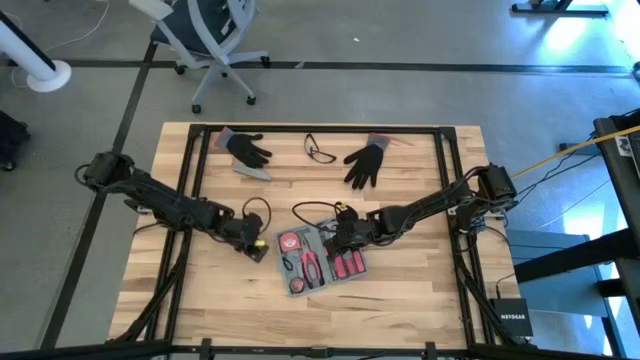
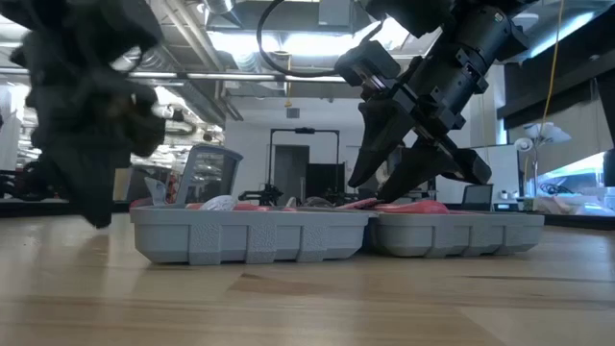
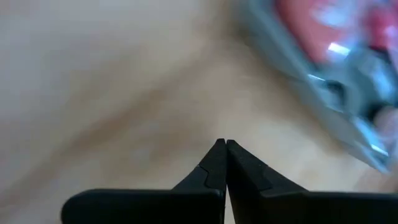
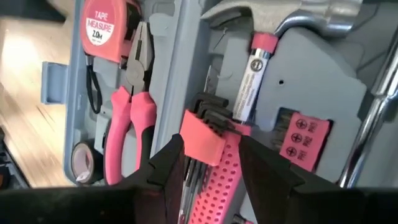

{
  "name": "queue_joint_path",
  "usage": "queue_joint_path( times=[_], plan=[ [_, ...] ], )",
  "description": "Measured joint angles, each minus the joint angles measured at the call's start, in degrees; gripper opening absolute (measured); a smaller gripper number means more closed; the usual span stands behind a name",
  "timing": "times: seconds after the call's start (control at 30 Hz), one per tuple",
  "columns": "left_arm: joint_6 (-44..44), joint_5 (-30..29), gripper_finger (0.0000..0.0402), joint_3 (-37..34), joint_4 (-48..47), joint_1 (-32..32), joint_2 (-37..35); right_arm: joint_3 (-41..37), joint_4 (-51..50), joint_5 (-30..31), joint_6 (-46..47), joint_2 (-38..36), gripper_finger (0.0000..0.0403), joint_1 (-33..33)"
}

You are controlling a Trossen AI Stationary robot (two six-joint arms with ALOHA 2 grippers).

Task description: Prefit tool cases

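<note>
Wooden table [image 1: 420, 290]: open blue-grey tool case [image 1: 318, 256], pink tools, perhaps hex keys.

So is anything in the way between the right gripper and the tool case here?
Nothing visible. The right gripper is already down inside the open tool case, its fingers closed around a pink hex-key holder. The left gripper is moving shut above the table just beside the case.

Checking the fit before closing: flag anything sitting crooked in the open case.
In the grey plastic tool case, the pink hex-key holder sits tilted, not seated in its recess, between the right hand's fingers. Other tools look seated.
</note>
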Motion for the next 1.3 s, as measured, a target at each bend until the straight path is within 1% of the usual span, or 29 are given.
queue_joint_path(
  times=[0.07, 0.13, 0.27, 0.37, 0.5, 0.63, 0.8, 0.9, 1.3],
  plan=[
    [-0.3, 0.05, 0.0, 0.14, 2.97, -0.93, 1.64, 0.0, -0.32, -0.32, 0.01, 0.0, 0.0143, 0.0],
    [-2.14, 1.1, 0.0, 0.1, 4.8, -1.24, 4.71, 0.0, -0.39, -0.91, 0.23, 0.0, 0.0143, 0.0],
    [-3.95, 2.2, 0.0, 0.23, 12.74, -2.19, 9.87, 0.0, -0.39, -2.21, 0.52, 0.0, 0.0143, 0.0],
    [-6.51, 1.5, 0.0, 0.28, 16.12, -2.31, 11.0, 0.0, -0.25, -2.72, 0.7, 0.0, 0.0143, 0.02],
    [-5.89, 0.15, 0.0, 0.28, 19.25, -2.33, 11.24, 0.0, 0.09, -3.31, 0.69, 0.0, 0.0143, 0.02],
    [-5.12, -0.72, 0.0, 0.32, 19.39, -0.99, 11.24, 0.0, 0.24, -3.5, 0.94, 0.0, 0.0143, 0.07],
    [-3.52, -2.44, 0.0, 0.32, 20.71, 2.35, 11.32, 0.0, 1.09, -3.83, 1.52, 0.0, 0.0143, 0.07],
    [-2.28, -1.25, 0.0, 0.32, 20.6, 3.31, 11.32, 0.0, 1.48, -3.87, 1.52, 0.0, 0.0143, 0.05],
    [-3.94, -0.56, 0.0, 0.34, 20.59, 3.44, 11.24, 0.0, 3.34, -3.98, 1.52, -0.07, 0.0143, 0.02]
  ],
)
